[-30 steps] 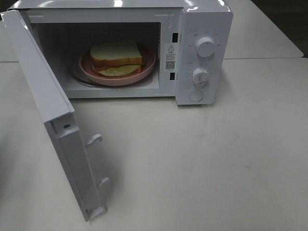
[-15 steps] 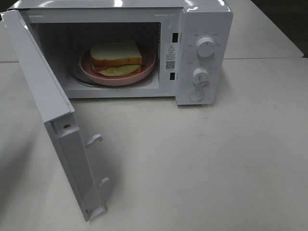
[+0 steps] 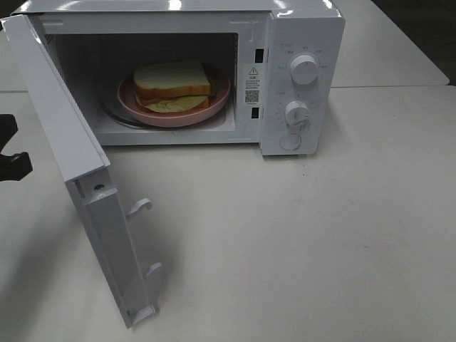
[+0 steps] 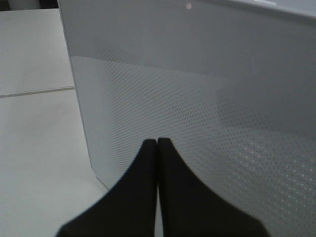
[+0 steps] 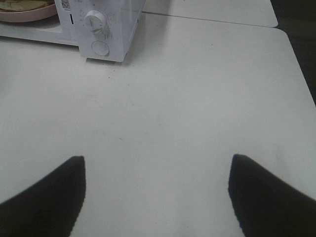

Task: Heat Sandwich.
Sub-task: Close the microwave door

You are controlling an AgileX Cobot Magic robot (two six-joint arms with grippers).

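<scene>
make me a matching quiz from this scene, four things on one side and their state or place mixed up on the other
1 sandwich
2 microwave door
3 left gripper
4 right gripper

A swung open
B jaws wide apart, empty
C on the pink plate in the microwave
D jaws shut

Pairs: 1-C, 2-A, 3-D, 4-B

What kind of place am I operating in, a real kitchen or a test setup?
Probably a lab test setup, not a kitchen: a white microwave sits on plain pale tables pushed together, door open, with the sandwich on a pink plate inside.
</scene>
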